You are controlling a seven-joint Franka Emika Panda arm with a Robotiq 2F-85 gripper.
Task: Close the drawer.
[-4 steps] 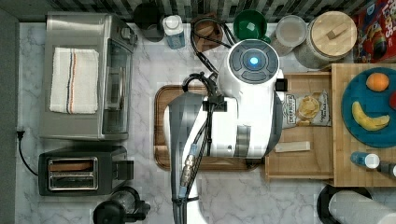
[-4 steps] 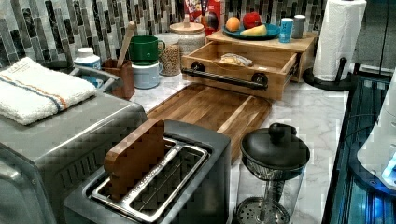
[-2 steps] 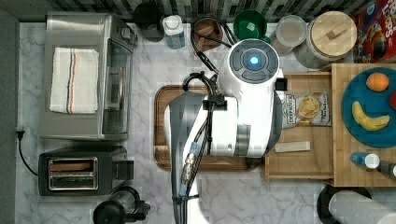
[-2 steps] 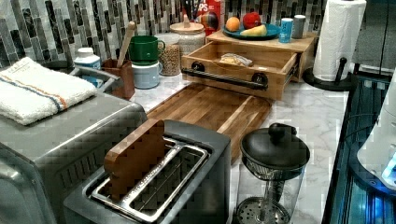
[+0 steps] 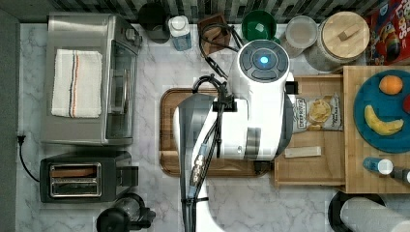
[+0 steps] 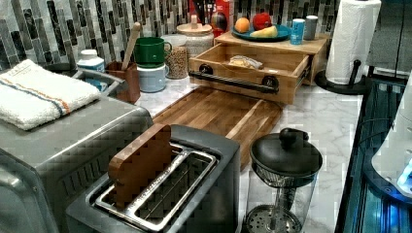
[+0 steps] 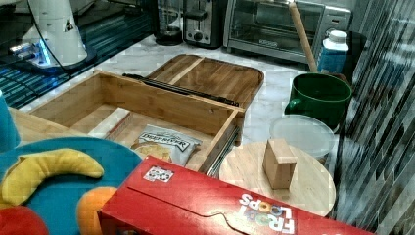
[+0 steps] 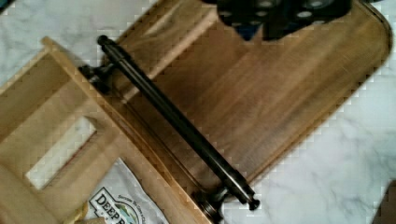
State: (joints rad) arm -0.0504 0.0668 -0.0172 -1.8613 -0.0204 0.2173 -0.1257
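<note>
One drawer stands pulled out of the light wood cabinet at the far end of the marble tabletop, its front board overhanging the edge of the dark walnut tray. In the top view the drawer lies at the right of the tray, and the white arm stretches over both, covering the drawer's front. A black bar handle runs along the front board on two round mounts; from the wrist view it sits above the walnut tray, with the claw's dark body well apart from it, over the tray. The claw is nearly pressed together.

Two things lie inside the drawer: a bag of chips and a pale wooden block, apart from each other. On the cabinet top, a blue plate carries a banana and an orange. Left of the drawer in the left view stand a green mug and a jar with a wooden lid. Nearer, a toaster holds a wooden slab, and a toaster oven bears a folded towel.
</note>
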